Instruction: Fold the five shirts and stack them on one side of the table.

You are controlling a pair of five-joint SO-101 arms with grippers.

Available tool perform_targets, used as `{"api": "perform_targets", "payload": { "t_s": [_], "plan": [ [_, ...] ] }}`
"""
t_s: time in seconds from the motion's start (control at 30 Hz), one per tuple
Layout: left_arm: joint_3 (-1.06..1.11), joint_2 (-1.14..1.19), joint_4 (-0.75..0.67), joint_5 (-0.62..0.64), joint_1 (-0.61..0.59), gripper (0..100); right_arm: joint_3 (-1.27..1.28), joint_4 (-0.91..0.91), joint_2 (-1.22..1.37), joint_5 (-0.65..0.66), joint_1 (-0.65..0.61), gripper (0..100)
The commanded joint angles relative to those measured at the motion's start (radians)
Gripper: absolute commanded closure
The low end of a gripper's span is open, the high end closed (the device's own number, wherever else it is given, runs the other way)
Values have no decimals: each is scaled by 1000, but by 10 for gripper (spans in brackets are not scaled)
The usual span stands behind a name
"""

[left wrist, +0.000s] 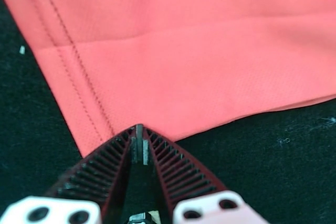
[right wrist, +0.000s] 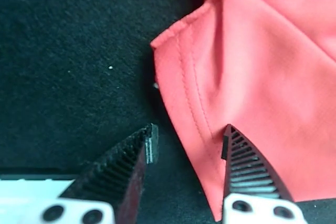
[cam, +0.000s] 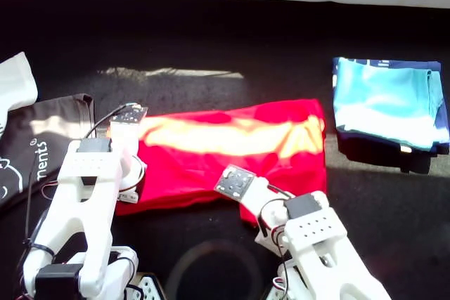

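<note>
High view: the red knit shirt [cam: 232, 149] lies spread flat mid-table on the black cloth-covered table [cam: 211, 47], long axis side to side. A stack of folded teal and navy shirts [cam: 387, 107] sits at the table's right side. A black shirt with white print [cam: 35, 145] and a white shirt [cam: 15, 82] wait unfolded at the left. My left arm [cam: 91, 173] stands at the red shirt's left end and my right arm [cam: 309, 226] at its near edge. Left wrist view: my left pincer [left wrist: 139, 140] is closed to a point, tips right at the stitched hem corner. I cannot tell whether any cloth is caught between the jaws. Right wrist view: my right pincer [right wrist: 190, 142] is spread wide and straddles a stitched corner of the red fabric, with one tip over cloth and the other over bare table. Nothing is gripped. Judgement: the step in hand is the red shirt's fold, with the grasp phase incomplete. Next move likely needs the right jaws lowered and closed on that hem, then that corner alone moved toward the back while the left arm stays put, or the fold will skew.
</note>
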Motion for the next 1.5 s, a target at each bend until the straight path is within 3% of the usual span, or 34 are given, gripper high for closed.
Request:
{"api": "perform_targets", "payload": {
  "t_s": [0.0,0.37,0.53,0.7,1.0,1.17,1.47],
  "plan": [
    [-5,2,6,-8,10,990,-5,-94,82,20,50,796],
    [-7,-4,3,-8,10,990,-16,-208,332,81,84,805],
    [-4,1,0,-8,10,990,-41,-205,340,81,84,998],
    [-2,2,0,-8,10,990,-96,-171,340,81,84,992],
    [-2,2,2,-8,10,990,-535,85,352,81,173,992],
    [-5,2,0,-8,10,990,-720,88,387,81,188,992],
    [-5,-2,0,-8,10,990,-1012,64,796,74,189,992]
  ]
}}
